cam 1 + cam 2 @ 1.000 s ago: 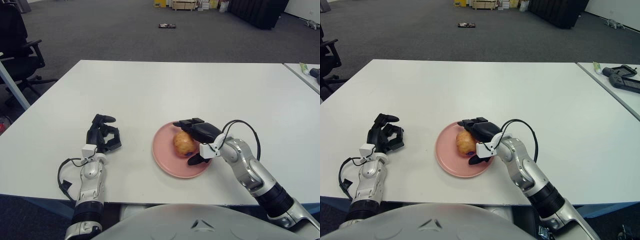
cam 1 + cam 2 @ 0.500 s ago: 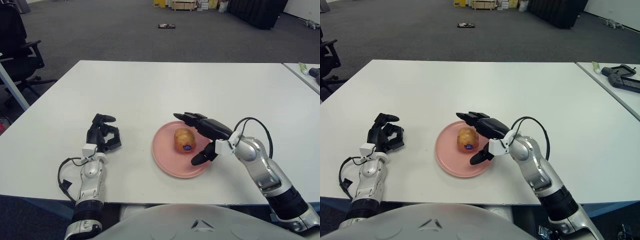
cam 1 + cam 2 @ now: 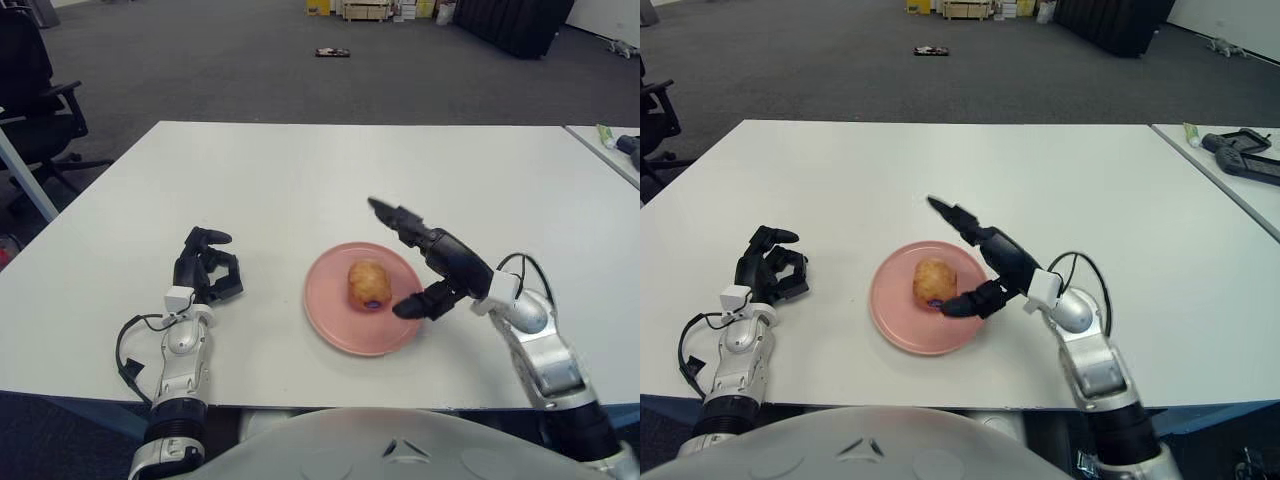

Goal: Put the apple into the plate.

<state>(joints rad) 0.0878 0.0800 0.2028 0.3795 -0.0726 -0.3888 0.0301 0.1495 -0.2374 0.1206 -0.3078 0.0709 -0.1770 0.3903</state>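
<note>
Hovering over the pink plate's (image 3: 335, 325) right edge, the right hand (image 3: 432, 262) is spread wide, holding and touching nothing. Apple (image 3: 368, 283) rests on the plate centre. Left hand (image 3: 205, 268) lies curled, empty, on the white table (image 3: 300, 180).

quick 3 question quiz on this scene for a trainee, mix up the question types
1. True or false: the apple lies on the pink plate.
2. Which hand is spread open just right of the plate? A) the left hand B) the right hand
3. Fill the gap: the left hand rests curled on the white table, to the ____ of the plate.

Key
1. True. The apple lies near the plate's middle, and no finger touches it.
2. B. The right hand's fingers are spread, raised beside the plate's right rim, holding nothing.
3. Left. It is well apart from the plate.
</note>
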